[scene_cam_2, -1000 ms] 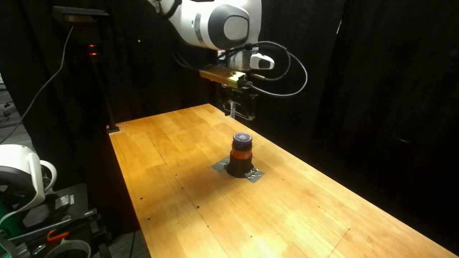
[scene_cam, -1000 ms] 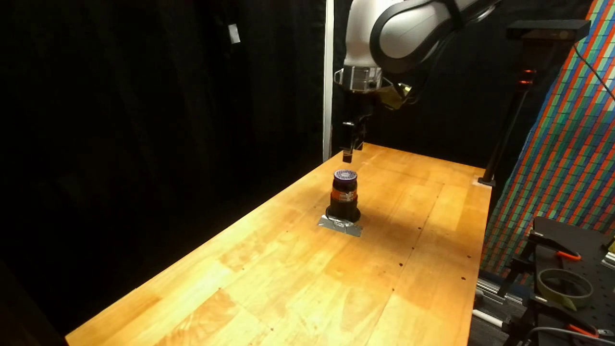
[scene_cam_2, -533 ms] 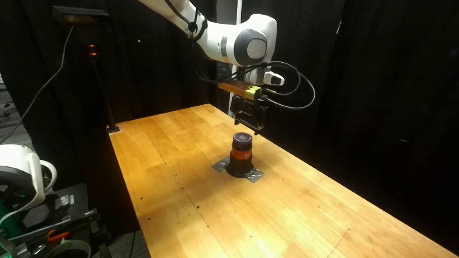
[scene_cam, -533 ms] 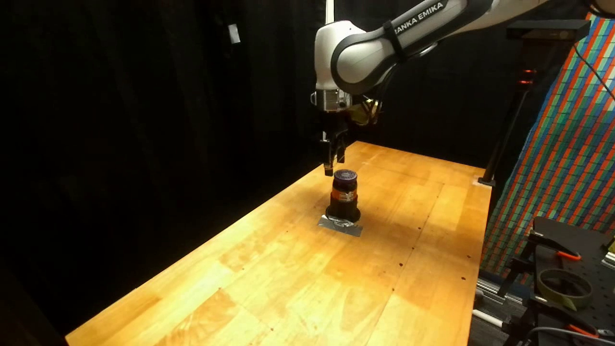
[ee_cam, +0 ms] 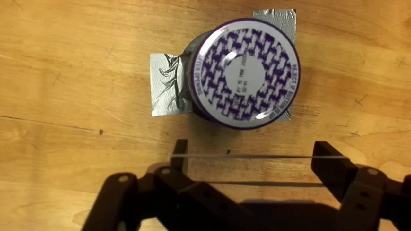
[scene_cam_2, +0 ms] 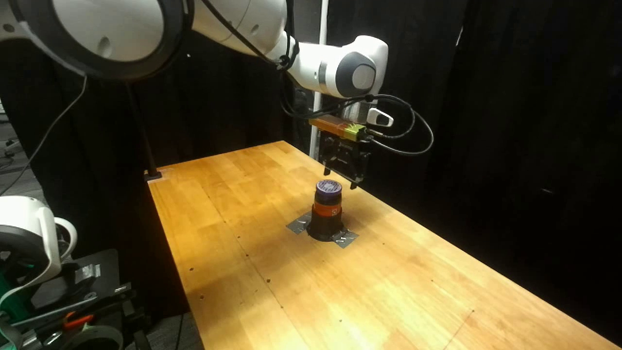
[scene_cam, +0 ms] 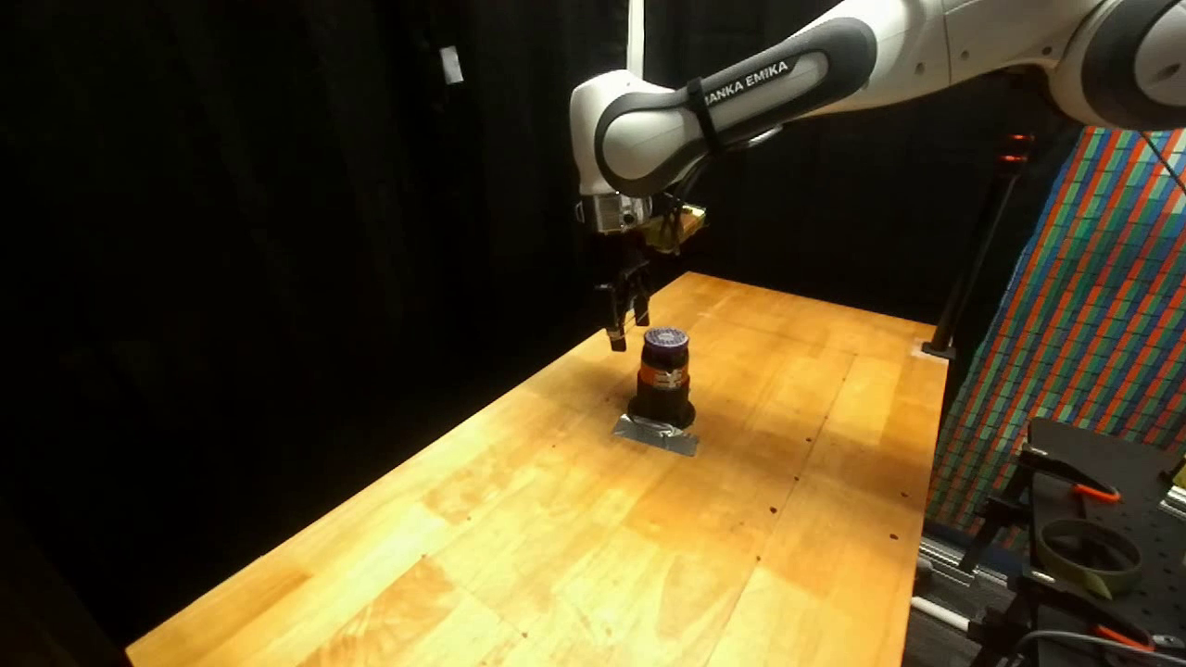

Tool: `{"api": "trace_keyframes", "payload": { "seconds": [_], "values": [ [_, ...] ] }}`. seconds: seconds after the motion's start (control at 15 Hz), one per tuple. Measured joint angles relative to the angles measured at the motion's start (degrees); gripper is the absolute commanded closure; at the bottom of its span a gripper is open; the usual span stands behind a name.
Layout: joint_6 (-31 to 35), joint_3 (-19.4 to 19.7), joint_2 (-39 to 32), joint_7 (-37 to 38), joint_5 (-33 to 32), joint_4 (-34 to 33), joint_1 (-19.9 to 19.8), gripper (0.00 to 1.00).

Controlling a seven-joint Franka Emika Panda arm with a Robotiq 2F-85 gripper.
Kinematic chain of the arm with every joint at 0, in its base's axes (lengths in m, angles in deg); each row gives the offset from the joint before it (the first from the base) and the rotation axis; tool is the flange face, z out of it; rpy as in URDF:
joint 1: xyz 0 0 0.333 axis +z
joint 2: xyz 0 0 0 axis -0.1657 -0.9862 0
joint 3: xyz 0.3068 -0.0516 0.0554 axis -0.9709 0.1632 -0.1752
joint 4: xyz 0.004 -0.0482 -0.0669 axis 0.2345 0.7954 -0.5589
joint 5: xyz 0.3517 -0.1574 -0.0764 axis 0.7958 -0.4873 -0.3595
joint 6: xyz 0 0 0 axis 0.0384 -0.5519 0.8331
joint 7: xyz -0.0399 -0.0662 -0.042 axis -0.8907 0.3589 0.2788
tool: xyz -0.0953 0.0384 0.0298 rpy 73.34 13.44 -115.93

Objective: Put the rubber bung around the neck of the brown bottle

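Note:
The brown bottle is a small dark squat jar with an orange label, upright on the table in both exterior views. Its purple and white lid shows from above in the wrist view. My gripper is open, fingers spread wide. The rubber bung shows as a thin pale band stretched between the two fingers, its strands running side by side. The lid is not between the fingers; it lies just beyond them in the wrist view. In both exterior views the gripper hangs beside the lid, apart from it, fingertips near lid height.
The bottle stands in a black flared base fixed to the wooden table with silver tape. A dark post stands on the far corner. Carts with tools and a tape roll stand beside the table.
The arm and gripper have come down and shifted left in one exterior view, right in the other, nearing the bottle's lid height. The bottle has not moved. The fingers stay spread.

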Motion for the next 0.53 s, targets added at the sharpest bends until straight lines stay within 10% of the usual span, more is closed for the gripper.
{"api": "trace_keyframes", "payload": {
  "seconds": [0.53],
  "values": [
    [-12.89, 0.24, -7.87, 0.02, -0.27, -13.53, 0.68, 0.0]
  ]
}}
